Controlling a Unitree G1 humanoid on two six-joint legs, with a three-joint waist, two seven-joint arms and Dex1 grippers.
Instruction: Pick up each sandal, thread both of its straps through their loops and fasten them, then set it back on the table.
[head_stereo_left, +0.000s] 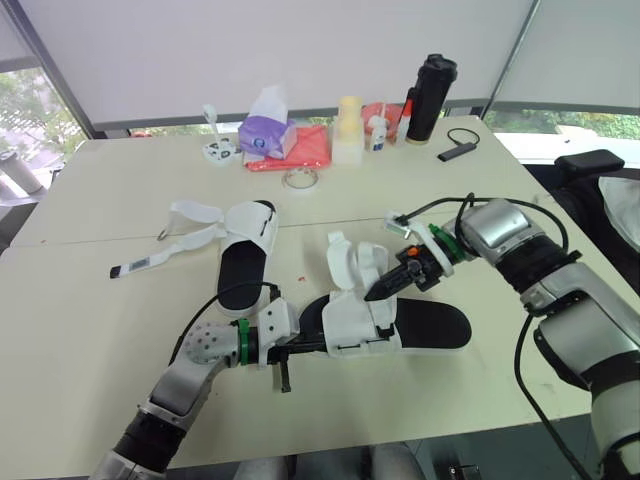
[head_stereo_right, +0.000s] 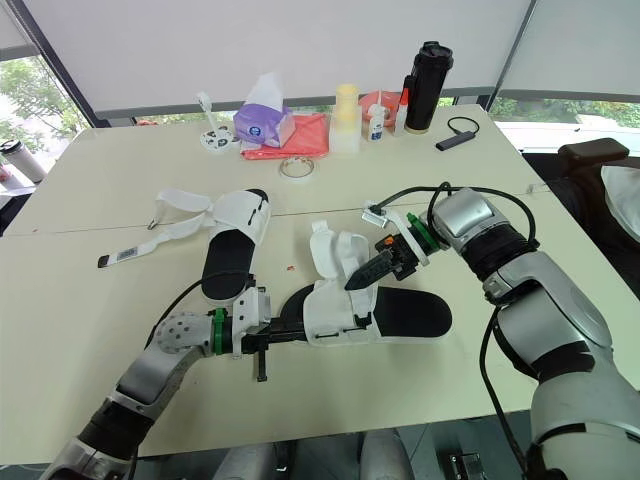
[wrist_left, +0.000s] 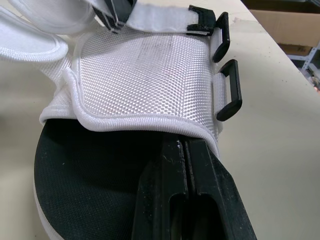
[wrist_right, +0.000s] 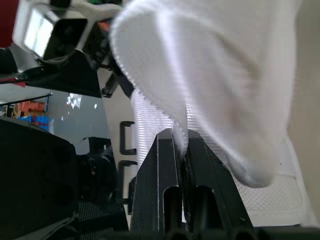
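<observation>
The near sandal (head_stereo_left: 420, 322) lies on the table (head_stereo_left: 100, 330), black insole up, its white mesh upper (wrist_left: 145, 75) toward my left arm. My left gripper (head_stereo_left: 318, 346) is shut with its tips under the lower edge of that upper, beside two black loops (wrist_left: 229, 90). My right gripper (head_stereo_left: 373, 294) hovers above the sandal's middle, shut on a white strap flap (wrist_right: 210, 75) that it holds lifted. A second sandal (head_stereo_left: 246, 252) rests farther back on the left, with its white straps (head_stereo_left: 192, 214) spread open toward the left.
Along the far edge stand a purple tissue pack (head_stereo_left: 266, 134), a red cloth (head_stereo_left: 305, 150), a pale bottle (head_stereo_left: 347, 130), a black flask (head_stereo_left: 430, 96) and a small black device with a cable (head_stereo_left: 456, 150). A tape ring (head_stereo_left: 300, 179) lies nearer.
</observation>
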